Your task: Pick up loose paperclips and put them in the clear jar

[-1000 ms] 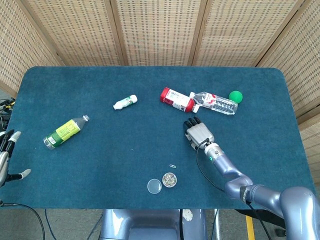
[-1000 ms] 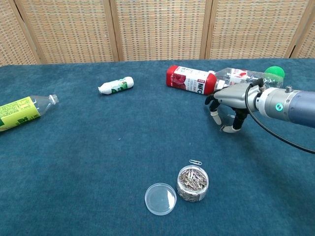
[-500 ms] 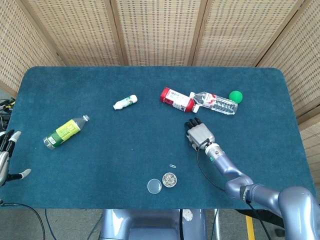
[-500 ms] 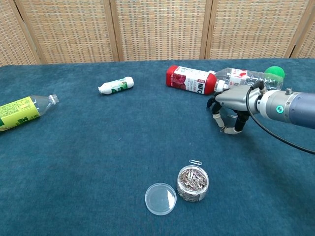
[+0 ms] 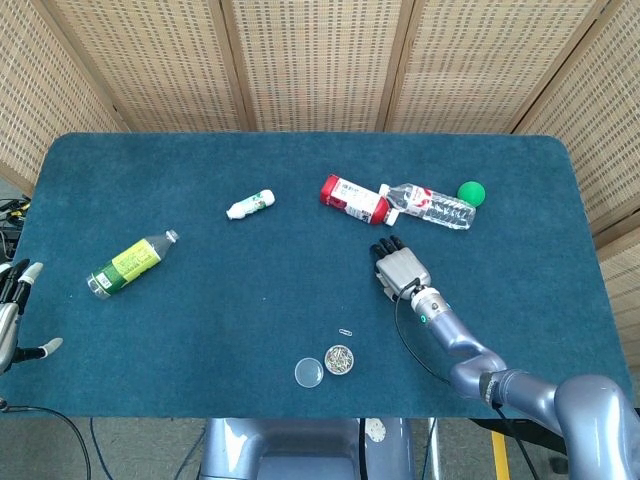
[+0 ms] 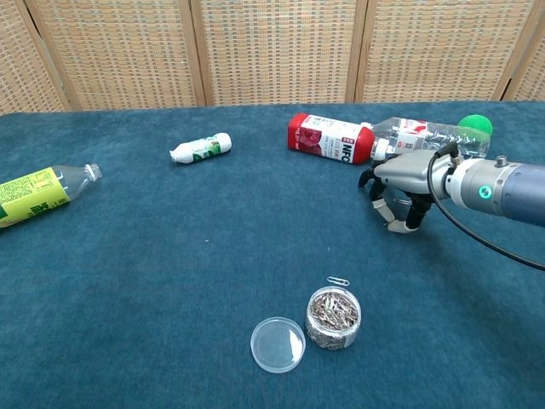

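Currently your right hand [image 6: 398, 189] hangs palm-down just above the blue tabletop [image 5: 250, 290], fingers curled downward and apart, with nothing between them. It sits at about 2 o'clock from the clear jar [image 6: 333, 318], well apart from it, and just at 6 o'clock of the red carton [image 6: 331, 138] and the clear bottle [image 6: 423, 135] lying side by side at the far edge of the work area.

You have one loose paperclip [image 6: 338, 281] lying flat on the cloth, just beside the jar at its 12 o'clock, not touching it as far as the chest view shows. The jar stands upright, uncapped, already well filled with paperclips. Its lid [image 6: 278, 344] lies flat at 9 o'clock of the jar, just beside it.

Your left hand [image 5: 12, 310] shows only in the head view, at the extreme 9 o'clock edge of the frame, off the side of the tabletop. Its fingers look spread and it holds nothing visible.

Other items noted: a green ball [image 6: 474, 127] at 3 o'clock of the clear bottle, touching or nearly touching its end; a small white bottle [image 6: 201, 147] on its side toward 11 o'clock of the jar, well apart; a green-labelled bottle [image 6: 43, 193] on its side at the far 9 o'clock side of the tabletop.
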Robot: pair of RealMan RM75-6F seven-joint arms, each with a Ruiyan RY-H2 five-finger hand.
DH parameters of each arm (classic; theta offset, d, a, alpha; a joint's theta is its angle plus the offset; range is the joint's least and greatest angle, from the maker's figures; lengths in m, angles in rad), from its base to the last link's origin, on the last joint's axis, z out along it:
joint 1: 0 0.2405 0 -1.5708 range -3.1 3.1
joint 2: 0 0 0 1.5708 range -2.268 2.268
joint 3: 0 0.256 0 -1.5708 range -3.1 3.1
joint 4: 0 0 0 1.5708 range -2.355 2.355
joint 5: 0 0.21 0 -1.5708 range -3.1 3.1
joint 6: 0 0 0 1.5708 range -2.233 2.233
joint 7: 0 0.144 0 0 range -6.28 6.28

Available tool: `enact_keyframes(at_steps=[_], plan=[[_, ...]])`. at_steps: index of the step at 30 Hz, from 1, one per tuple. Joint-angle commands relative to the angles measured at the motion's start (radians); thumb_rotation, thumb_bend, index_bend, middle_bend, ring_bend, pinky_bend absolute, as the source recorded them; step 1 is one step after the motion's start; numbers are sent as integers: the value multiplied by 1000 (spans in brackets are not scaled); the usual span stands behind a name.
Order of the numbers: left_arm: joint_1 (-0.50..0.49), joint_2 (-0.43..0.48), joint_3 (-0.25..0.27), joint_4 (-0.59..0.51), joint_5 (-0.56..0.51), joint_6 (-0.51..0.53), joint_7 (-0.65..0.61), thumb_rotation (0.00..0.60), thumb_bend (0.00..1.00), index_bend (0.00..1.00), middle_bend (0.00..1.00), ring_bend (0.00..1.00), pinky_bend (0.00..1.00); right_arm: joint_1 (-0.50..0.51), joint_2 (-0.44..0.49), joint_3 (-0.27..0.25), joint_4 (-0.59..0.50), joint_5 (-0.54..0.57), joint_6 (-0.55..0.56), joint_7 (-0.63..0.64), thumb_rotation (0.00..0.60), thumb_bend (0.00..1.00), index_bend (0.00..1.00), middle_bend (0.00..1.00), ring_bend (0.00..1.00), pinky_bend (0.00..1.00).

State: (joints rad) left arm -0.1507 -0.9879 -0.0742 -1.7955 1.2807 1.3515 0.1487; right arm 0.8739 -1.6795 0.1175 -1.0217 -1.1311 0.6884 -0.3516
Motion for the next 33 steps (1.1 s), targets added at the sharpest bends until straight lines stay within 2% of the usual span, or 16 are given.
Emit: enact_keyframes(at_steps=[1, 8, 15, 26, 33], plan=[[0, 0, 0, 0, 0, -1, 0, 600, 0, 0, 0, 0, 0, -1, 0, 1, -1, -2, 2, 3, 600, 445, 626, 100, 0, 0], [0, 1, 1, -2, 3, 1, -1, 600, 0, 0, 0, 0, 0, -11, 29, 5, -48, -30, 37, 19, 600, 467, 632, 101, 0, 0], [2, 6, 5, -8, 16, 5, -7, 600, 0, 0, 0, 0, 0, -34, 134, 2, -225, -109, 117, 41, 600, 471, 633, 102, 0, 0], [7, 11, 12, -15, 40, 14, -14, 600, 0, 0, 0, 0, 0, -65, 324, -68, -577, -275, 166, 78, 600, 474, 633, 105, 0, 0], [9, 12, 14, -18, 45, 17, -13, 600, 0, 0, 0, 0, 0, -69, 351, -109, -672, -351, 165, 70, 600, 476, 633, 105, 0, 0]])
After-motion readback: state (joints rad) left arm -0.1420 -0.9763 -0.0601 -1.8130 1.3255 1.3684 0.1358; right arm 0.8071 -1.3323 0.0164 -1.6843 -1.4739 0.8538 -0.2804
